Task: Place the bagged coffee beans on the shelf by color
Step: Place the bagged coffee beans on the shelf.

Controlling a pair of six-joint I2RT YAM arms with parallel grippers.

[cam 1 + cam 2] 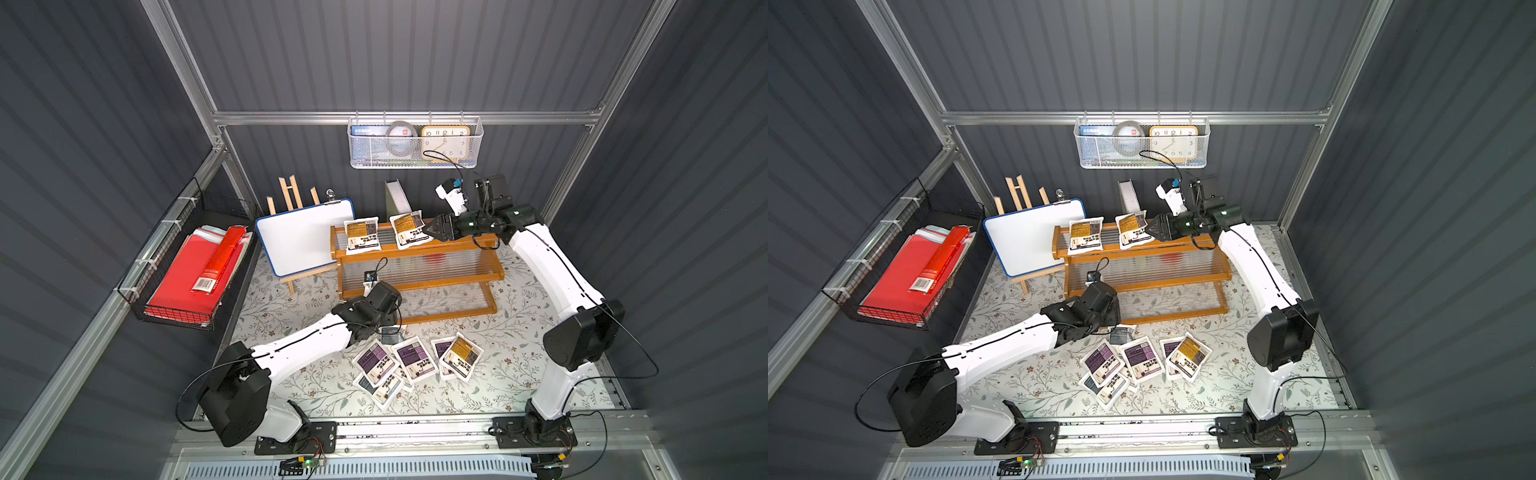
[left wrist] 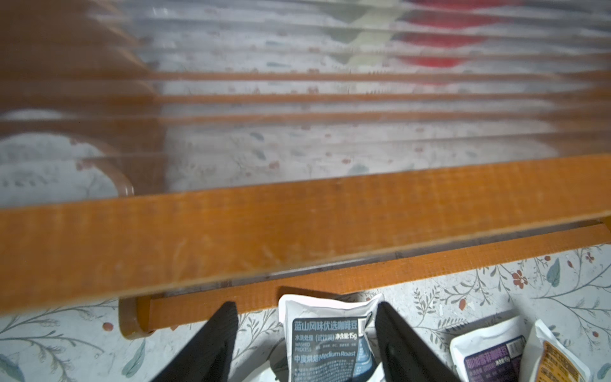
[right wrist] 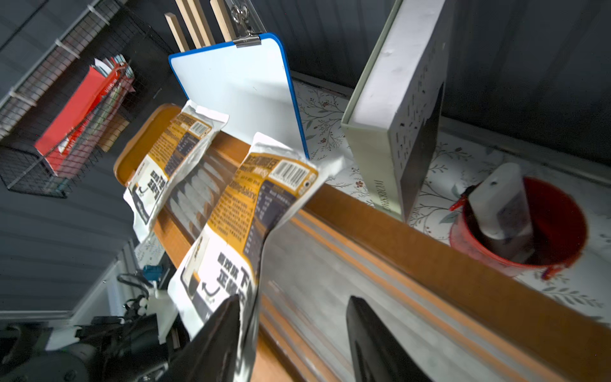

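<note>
- Right jaws apart beside yellow-orange-labelled white pouch [image 3: 231,211] on top tier of stepped orange-brown wooden shelf [image 1: 419,250]: release step, seemingly.
- Left jaws apart over grey-blue-labelled pouch [image 2: 327,344] before shelf; next: close, lift.

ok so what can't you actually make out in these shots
- Left pincer: hidden under its own arm in both top views; shows in the left wrist view only.
- Grey-blue pouch: mostly covered by that arm in a top view.
- Bottom pouch of the pile: buried under purple pouches, colour unclear.
- Red cup: blurred through the ribbed plastic of the shelf in a top view.
</note>
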